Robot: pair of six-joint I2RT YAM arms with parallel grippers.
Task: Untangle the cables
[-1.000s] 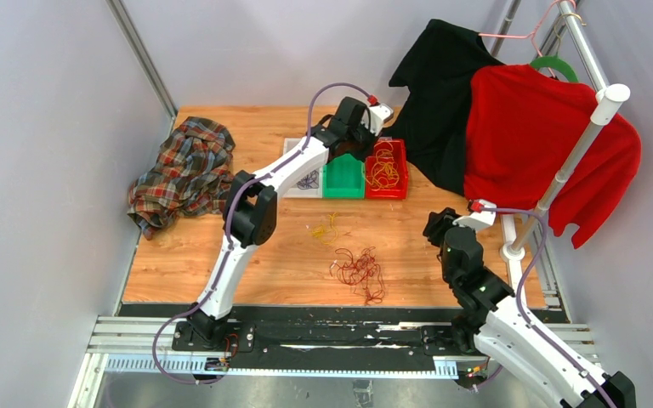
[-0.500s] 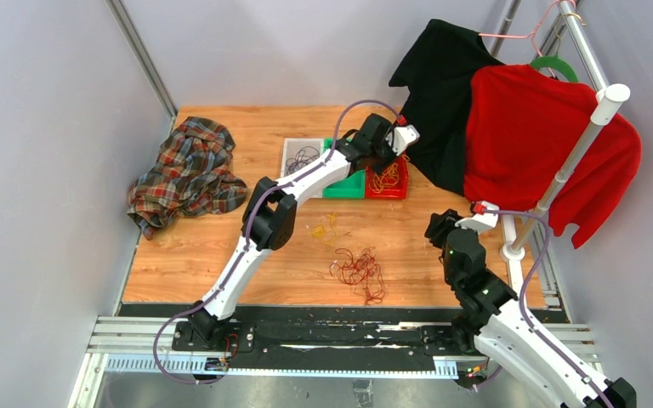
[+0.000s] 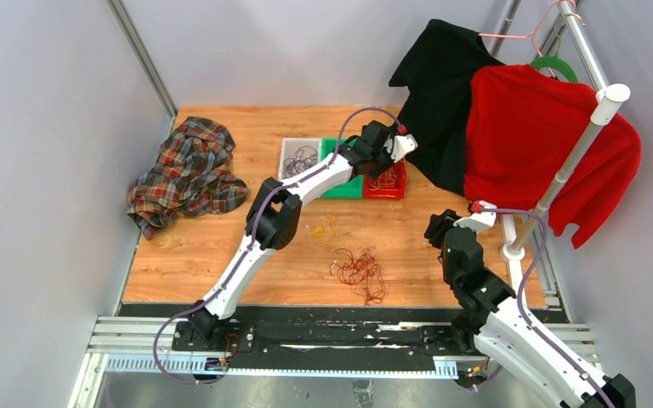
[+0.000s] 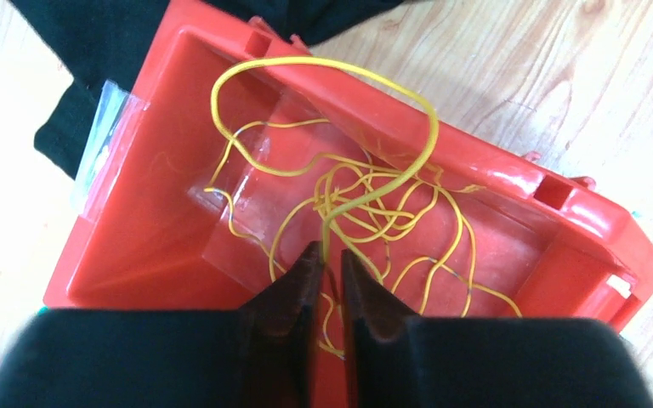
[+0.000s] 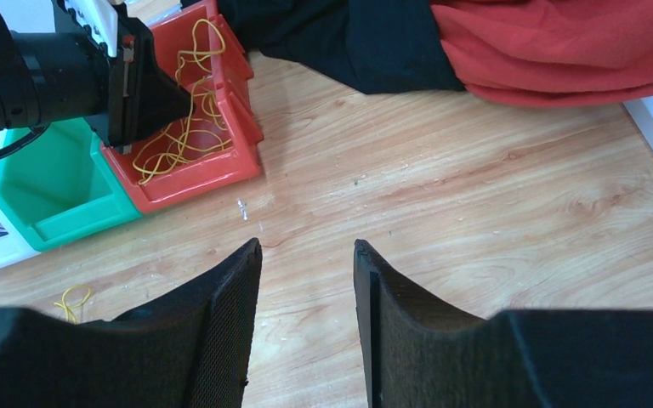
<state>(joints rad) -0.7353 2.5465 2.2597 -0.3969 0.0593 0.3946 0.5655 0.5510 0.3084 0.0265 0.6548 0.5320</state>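
My left gripper (image 4: 330, 251) hangs over the red bin (image 4: 161, 221), jaws a narrow gap apart, so open. A yellow cable (image 4: 366, 195) rises from between its fingertips in a tall loop, and the rest lies curled in the bin. From above, the left gripper (image 3: 384, 163) is over the red bin (image 3: 398, 191). A dark red tangle of cables (image 3: 359, 270) lies on the table's near middle, with a small yellow piece (image 3: 323, 228) beside it. Purple cables (image 3: 300, 159) lie in the clear bin. My right gripper (image 5: 304, 246) is open and empty above bare wood, right of the tangle.
A green bin (image 3: 344, 185) sits between the clear and red bins. A plaid cloth (image 3: 187, 170) is heaped at the left edge. A black garment (image 3: 442, 93) and a red garment (image 3: 544, 136) hang from a rack (image 3: 565, 166) at the right, close behind the red bin.
My left arm has come down over the red bin, and its jaws have parted a little around the yellow cable. The right arm has barely moved.
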